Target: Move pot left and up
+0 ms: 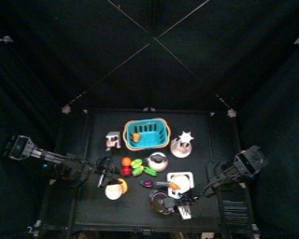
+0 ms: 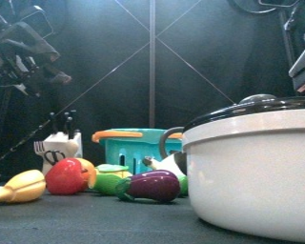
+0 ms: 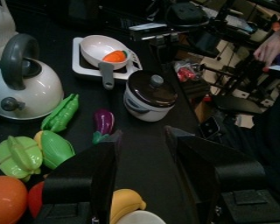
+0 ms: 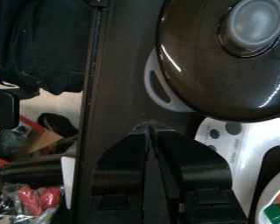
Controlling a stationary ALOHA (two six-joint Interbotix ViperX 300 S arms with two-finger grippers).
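Pot [image 2: 251, 162] fills the front of the scene, and it sits right at the near edge of the worktop [image 2: 91, 219], on the right-hand side, with a pale body under a dark lid with a knob on top. The right hand [image 4: 149, 129] is down beside it. Its tip points at the pot's pale side handle, and whether it touches cannot be told. Whether that hand is a little apart or together cannot be told either, even from its two dark halves in its own wrist view.

Just behind and left of the pot comes a purple eggplant [image 2: 152, 184] lying on its side. Then comes a green-husked corn cob, a red fruit [image 2: 69, 176] and a yellow banana [image 2: 18, 187] out at the far left, all in a loose row.

Further back stands the blue basket [image 2: 136, 143] with an orange rim, mid-worktop. A white holder with dark utensils [image 2: 60, 145] stands off to its left.

Over on the left side, the left hand [image 3: 140, 140] hangs above the fruit, spread wide apart and holding nothing. Its wrist view looks across the shiny kettle [image 3: 20, 79] and the white tray with orange food [image 3: 101, 54] toward the pot. In that view the pot sits well apart from the hand, past the eggplant.

Black curtains [image 2: 181, 48] close off the back.
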